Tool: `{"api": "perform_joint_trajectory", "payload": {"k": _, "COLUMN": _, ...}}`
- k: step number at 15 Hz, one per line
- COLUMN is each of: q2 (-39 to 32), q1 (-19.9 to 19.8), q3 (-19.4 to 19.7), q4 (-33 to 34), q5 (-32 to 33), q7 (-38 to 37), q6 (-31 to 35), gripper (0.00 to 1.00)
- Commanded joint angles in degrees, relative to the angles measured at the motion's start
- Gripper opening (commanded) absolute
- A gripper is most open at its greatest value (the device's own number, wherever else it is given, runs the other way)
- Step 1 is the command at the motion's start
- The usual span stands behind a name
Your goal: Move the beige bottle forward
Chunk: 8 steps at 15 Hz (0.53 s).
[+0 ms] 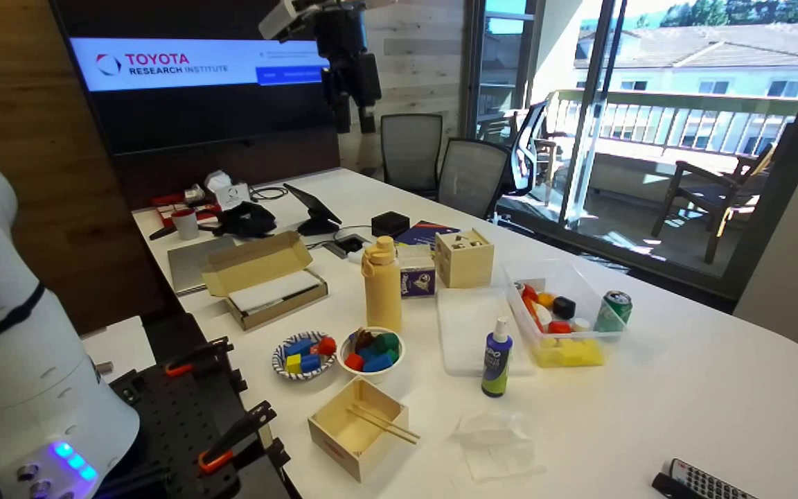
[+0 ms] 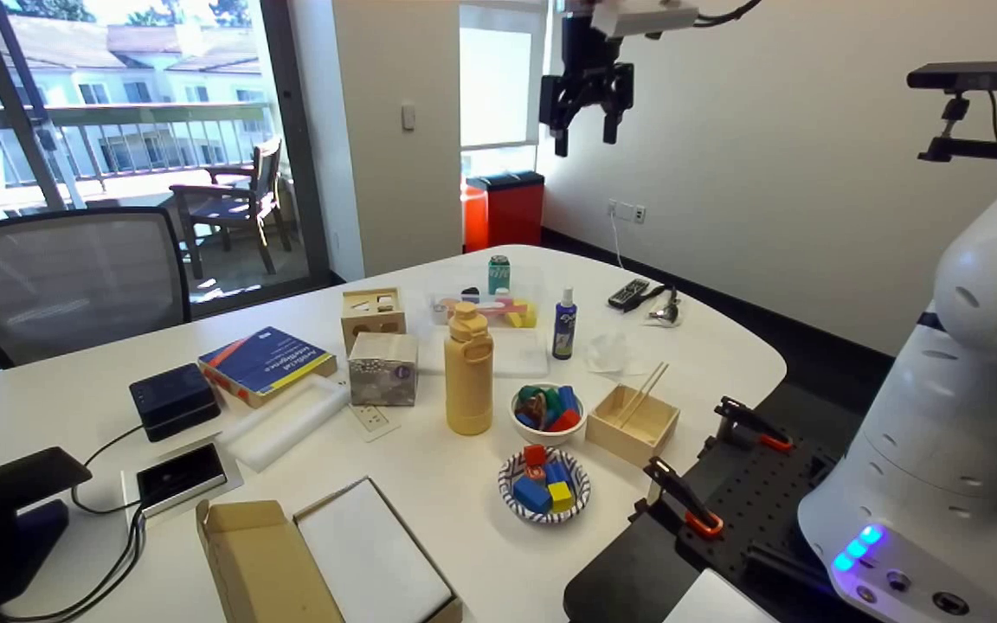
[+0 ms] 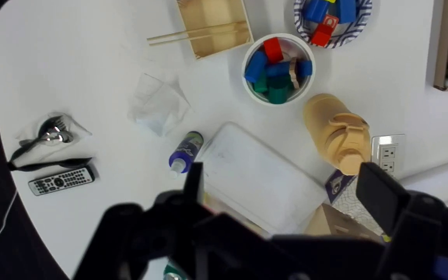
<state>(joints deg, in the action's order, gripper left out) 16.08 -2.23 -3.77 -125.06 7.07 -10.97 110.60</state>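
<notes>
The beige bottle [image 1: 382,291] stands upright on the white table, a tall yellowish-tan cylinder with a carry loop and cap. It also stands in an exterior view [image 2: 469,385], beside the tissue box and the white bowl of blocks. In the wrist view the bottle [image 3: 327,124] is seen from above, its cap close to the right finger's tip in the picture. My gripper [image 1: 356,123] is high above the table, well above the bottle; it also shows in an exterior view [image 2: 586,143]. In the wrist view the gripper [image 3: 280,167] has its fingers wide apart with nothing between them.
Around the bottle are a tissue box [image 2: 383,372], a white bowl of blocks [image 2: 549,433], a patterned bowl [image 2: 507,497], a wooden shape box [image 1: 465,260] and a white lid [image 3: 255,179]. A blue spray bottle [image 1: 497,360] and wooden tray [image 1: 330,433] stand farther off.
</notes>
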Motion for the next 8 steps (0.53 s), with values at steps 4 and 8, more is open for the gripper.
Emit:
{"api": "perform_joint_trajectory", "payload": {"k": 4, "q2": -19.96, "q1": 5.27, "q3": -5.71, "q4": 2.88, "q5": 4.14, "q7": -19.42, "q6": 17.10, "gripper": 1.00}}
{"api": "perform_joint_trajectory", "payload": {"k": 8, "q2": -27.77, "q1": 8.74, "q3": -3.22, "q4": 3.82, "q5": 4.94, "q7": -27.19, "q6": 23.82, "gripper": 1.00}}
